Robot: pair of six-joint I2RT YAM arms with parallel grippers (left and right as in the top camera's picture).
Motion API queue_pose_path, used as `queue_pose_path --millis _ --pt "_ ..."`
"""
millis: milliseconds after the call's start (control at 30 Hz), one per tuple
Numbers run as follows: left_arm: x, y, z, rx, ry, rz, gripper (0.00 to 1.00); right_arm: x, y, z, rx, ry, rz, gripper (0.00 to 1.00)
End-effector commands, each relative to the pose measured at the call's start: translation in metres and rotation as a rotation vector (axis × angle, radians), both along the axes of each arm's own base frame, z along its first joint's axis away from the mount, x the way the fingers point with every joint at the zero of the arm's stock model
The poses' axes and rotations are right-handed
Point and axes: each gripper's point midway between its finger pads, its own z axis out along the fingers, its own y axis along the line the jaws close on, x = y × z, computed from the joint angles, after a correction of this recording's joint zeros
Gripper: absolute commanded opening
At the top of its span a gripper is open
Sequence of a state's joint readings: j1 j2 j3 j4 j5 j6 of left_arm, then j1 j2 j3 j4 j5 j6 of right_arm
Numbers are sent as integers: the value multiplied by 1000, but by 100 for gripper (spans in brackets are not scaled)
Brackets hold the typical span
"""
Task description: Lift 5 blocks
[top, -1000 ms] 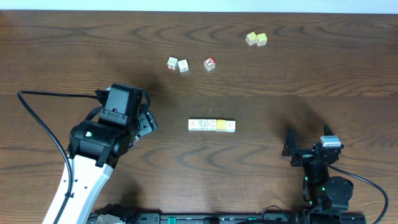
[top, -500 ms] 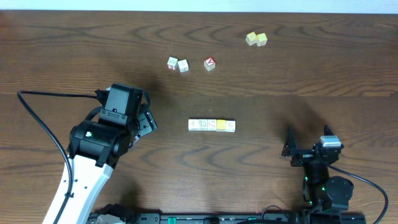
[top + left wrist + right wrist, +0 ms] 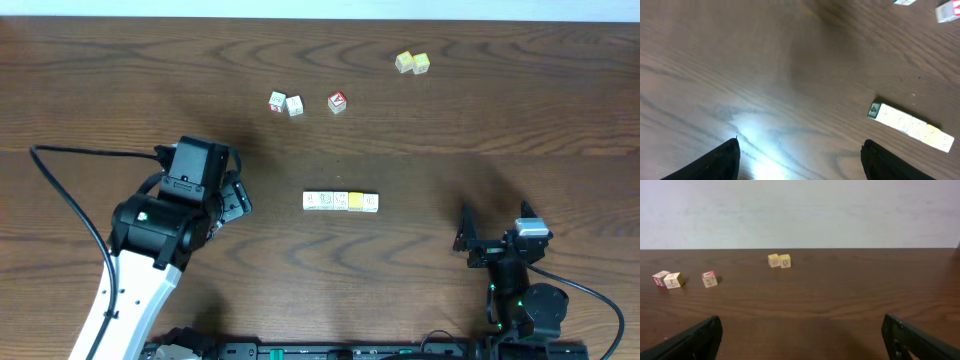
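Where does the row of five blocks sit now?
In the overhead view, the row of blocks lies mid-table, right of the left gripper and below the red-topped cube.

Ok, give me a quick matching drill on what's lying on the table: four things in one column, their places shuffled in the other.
Things:
1. row of five blocks
2. red-topped cube
3. yellow-green cubes
4. pair of pale cubes

Places:
A. farthest back, right of centre
B. leftmost of the cubes at the back
C. middle of the table, touching end to end
D. alone, between the two pairs

Pairs: 1-C, 2-D, 3-A, 4-B
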State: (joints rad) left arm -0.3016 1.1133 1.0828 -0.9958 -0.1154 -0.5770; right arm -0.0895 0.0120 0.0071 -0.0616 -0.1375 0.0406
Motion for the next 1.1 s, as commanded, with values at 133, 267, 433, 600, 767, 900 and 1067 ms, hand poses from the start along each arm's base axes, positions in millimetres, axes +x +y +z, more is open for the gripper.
queue_pose_path --millis 133,267,433,600,767,900,1067 --pt "-4 1 -9 64 -134 -240 78 0 -5 0 -2 -2 -23 99" --pt "-6 -7 -18 7 -271 -366 78 0 -5 0 -2 -2 -23 99" --pt "-17 14 -31 5 -457 -296 78 0 -5 0 -2 -1 -23 99" --pt "-23 36 -22 50 -658 -207 78 0 -5 0 -2 -2 -23 99" --pt "-27 50 -16 88 -770 -144 78 0 -5 0 -2 -1 -23 99" --pt "-28 57 -9 111 -840 -116 78 0 -5 0 -2 -1 -23 99" --pt "-25 59 -7 124 -900 -110 78 0 -5 0 -2 -2 -23 99"
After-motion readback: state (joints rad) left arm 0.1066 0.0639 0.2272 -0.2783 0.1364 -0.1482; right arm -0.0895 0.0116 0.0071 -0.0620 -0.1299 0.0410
